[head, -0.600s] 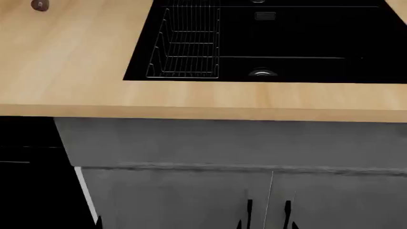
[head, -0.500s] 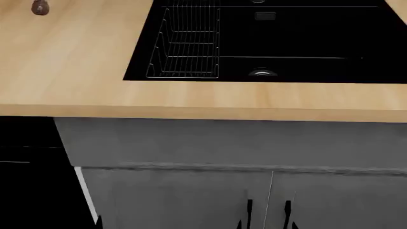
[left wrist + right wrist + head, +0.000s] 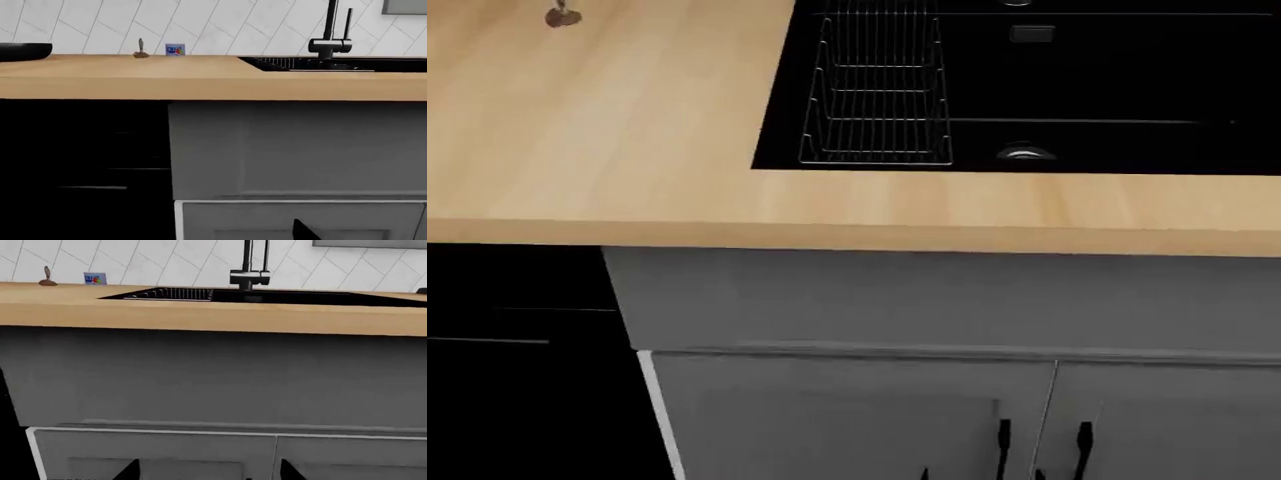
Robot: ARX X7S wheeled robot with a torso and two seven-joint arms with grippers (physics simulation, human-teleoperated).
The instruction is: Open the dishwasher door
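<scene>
The dishwasher door point(image 3: 510, 390) is a glossy black panel under the wooden counter, left of the grey cabinets, and it stands shut. In the left wrist view the dishwasher door point(image 3: 80, 145) fills the left side, with a thin silver handle line point(image 3: 93, 187) across it. My left gripper point(image 3: 213, 236) hangs in front of the seam between door and grey cabinet. Only one dark fingertip point(image 3: 303, 232) shows, far off centre; the other is lost against the black. My right gripper point(image 3: 210, 472) faces the grey cabinet front, its fingertips point(image 3: 130, 471) wide apart and holding nothing.
A wooden counter point(image 3: 601, 150) overhangs the fronts, with a black sink point(image 3: 1094, 90) and a wire rack point(image 3: 877, 95) set in it. Grey cabinet doors point(image 3: 854, 420) with black handles point(image 3: 1004, 440) stand right of the dishwasher. A faucet point(image 3: 248, 270) rises behind the sink.
The head view has shifted left: counter, sink and cabinets sit further right in the picture, and more of the black dishwasher front shows.
</scene>
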